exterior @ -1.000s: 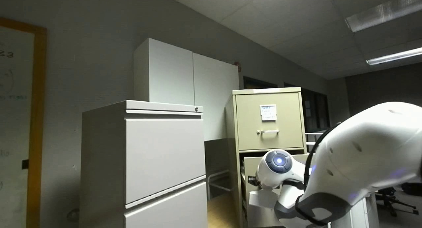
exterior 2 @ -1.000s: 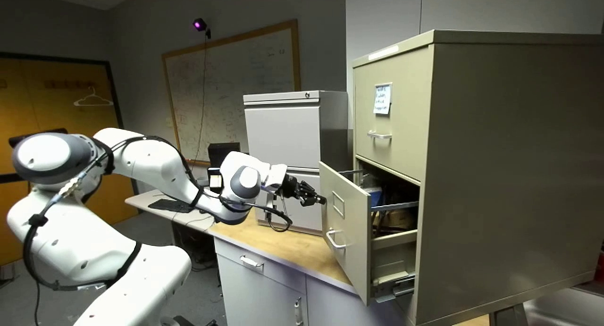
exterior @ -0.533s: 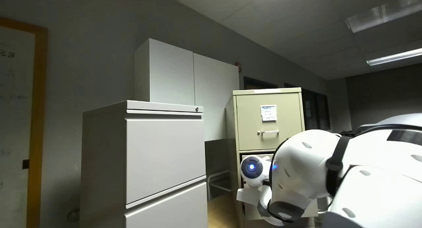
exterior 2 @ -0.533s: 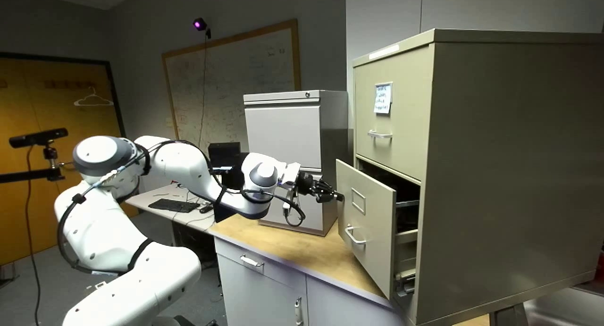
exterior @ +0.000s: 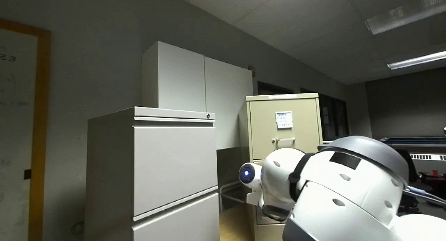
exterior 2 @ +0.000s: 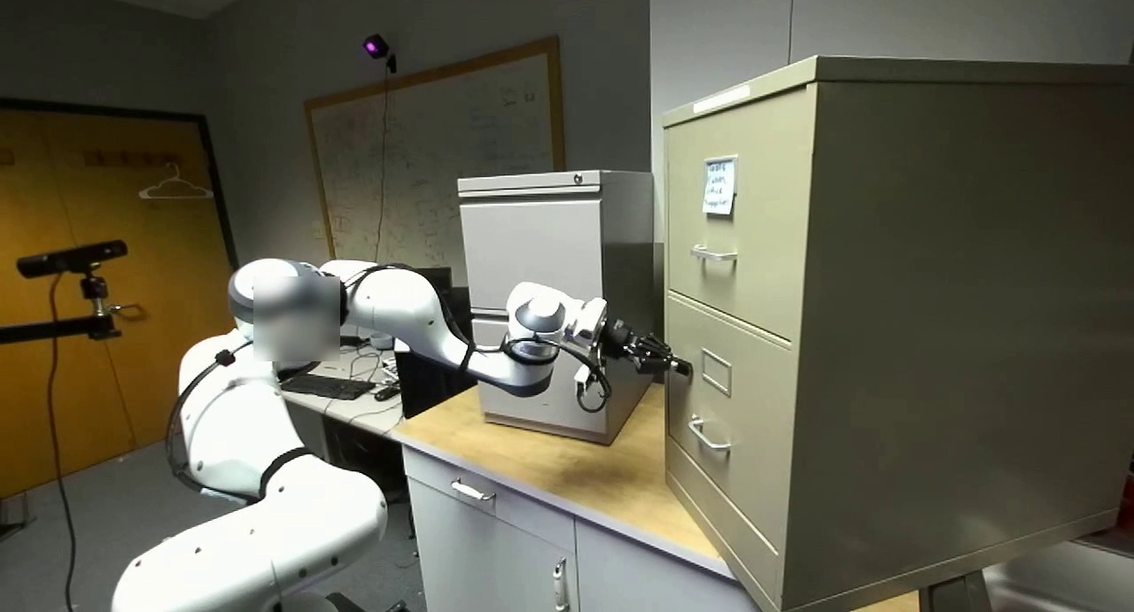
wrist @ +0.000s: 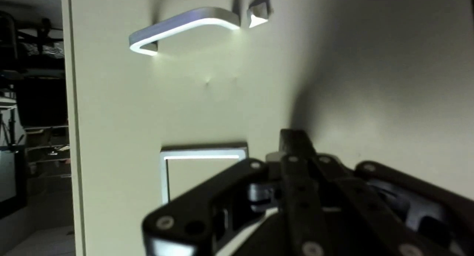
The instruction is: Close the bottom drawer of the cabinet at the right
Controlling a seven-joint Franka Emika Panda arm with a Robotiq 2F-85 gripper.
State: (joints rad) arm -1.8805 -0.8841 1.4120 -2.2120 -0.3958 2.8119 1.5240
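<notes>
The beige filing cabinet [exterior 2: 930, 329] stands at the right in an exterior view, and it also shows in an exterior view [exterior: 285, 126]. Its bottom drawer [exterior 2: 766, 408] looks flush with the cabinet front, with no gap visible. In the wrist view the drawer front [wrist: 118, 111] fills most of the picture, with its handle [wrist: 185, 26] and label frame [wrist: 202, 153]. My gripper [exterior 2: 680, 367] is at the drawer's upper left part, its tip at or touching the front. In the wrist view its fingers [wrist: 294, 143] are together, with nothing between them. In an exterior view my arm hides most of this drawer and the gripper.
A light grey cabinet [exterior 2: 532, 249] stands close beside my wrist, left of the beige one; it also shows large in an exterior view [exterior: 174, 164]. Both stand on a wooden countertop [exterior 2: 532, 461]. A desk with a keyboard [exterior 2: 328, 386] lies behind my arm.
The bottom drawer was well out one second ago, part way out half a second ago, and is now in flush. My arm and gripper moved toward the cabinet with it.
</notes>
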